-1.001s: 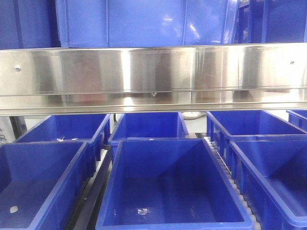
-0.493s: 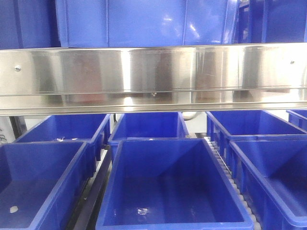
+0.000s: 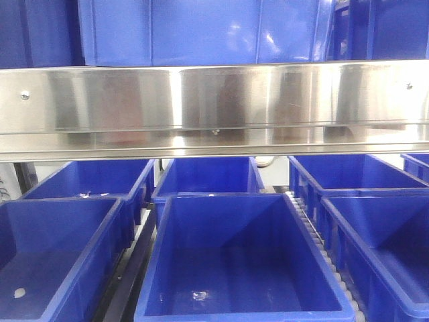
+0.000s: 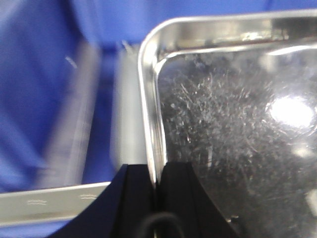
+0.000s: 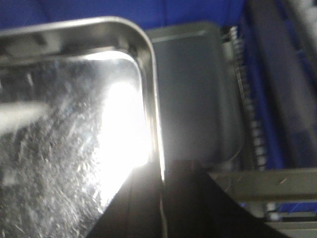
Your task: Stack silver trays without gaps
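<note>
Little has moved in the front view: the rail (image 3: pixel 214 100) and the blue bins (image 3: pixel 228 196) are seen where they were. Only a pale thing (image 3: pixel 264 160) under the rail's lower edge, between the back bins, is shown smaller than a second ago. The trays and tools are shown by the wrist views alone.

In the left wrist view the left tool (image 4: pixel 156 174) is clenched on the tray (image 4: pixel 228 129). The tray's left rim is pinched between the two black fingers (image 4: pixel 136 198), one outside the rim and one inside, on the straight run short of the rounded far-left corner. The scratched tray floor spreads to the right of the tool. Left of the rim a blurred silvery surface is seen against blue; what it is cannot be told.

In the right wrist view the right tool (image 5: pixel 162 191) is clenched likewise on the tray's right rim, short of the far-right corner, and glare is thrown off the floor beside it. A second tray (image 5: pixel 195 99), duller, lies lower and just beyond that rim, partly covered by the held one; whether the two touch cannot be told. A roller strip (image 5: pixel 245 99) runs along the second tray's right edge, and a steel bar (image 5: pixel 267 183) crosses to the right of the tool.
</note>
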